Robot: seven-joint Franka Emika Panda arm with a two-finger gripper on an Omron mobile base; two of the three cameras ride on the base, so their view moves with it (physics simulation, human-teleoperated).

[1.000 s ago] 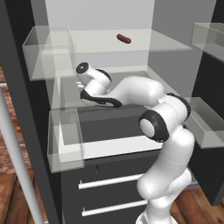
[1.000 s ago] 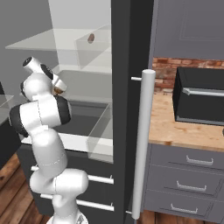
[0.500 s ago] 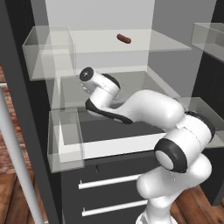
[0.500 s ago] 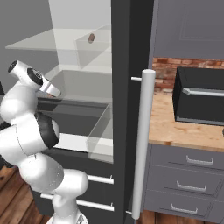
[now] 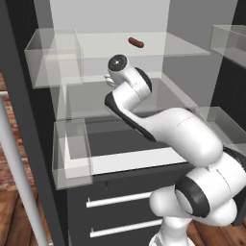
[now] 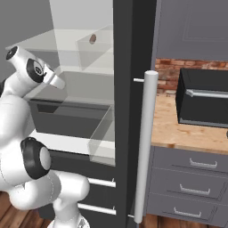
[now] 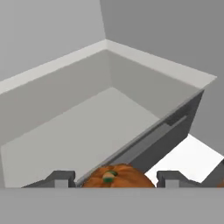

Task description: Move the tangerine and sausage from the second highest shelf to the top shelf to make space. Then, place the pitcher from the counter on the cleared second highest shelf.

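Observation:
The tangerine (image 7: 117, 176), orange with a green stem spot, sits between my gripper's (image 7: 115, 182) two dark fingertips, which are shut on it above the greyish second highest shelf (image 7: 83, 131). In both base views my arm reaches into the open fridge between the two shelves, and its wrist (image 5: 118, 63) hides the fingers. The reddish-brown sausage (image 5: 136, 43) (image 6: 92, 38) lies on the pale top shelf (image 5: 168, 45). The second highest shelf (image 5: 86, 98) runs below my wrist. The pitcher is out of view. The tan counter (image 6: 178, 133) stands to the fridge's right.
Clear door bins (image 5: 53, 60) (image 5: 72, 153) hang at the left, and another bin (image 6: 102, 133) sits by the fridge door edge. A tall silver door handle (image 6: 144, 147) stands in front. A black microwave (image 6: 202, 102) rests on the counter. A dark drawer (image 7: 175, 120) lies under the shelf.
My arm has swung: the elbow has come out toward the base and the wrist has risen a little and shifted right inside the fridge. The sausage has not moved.

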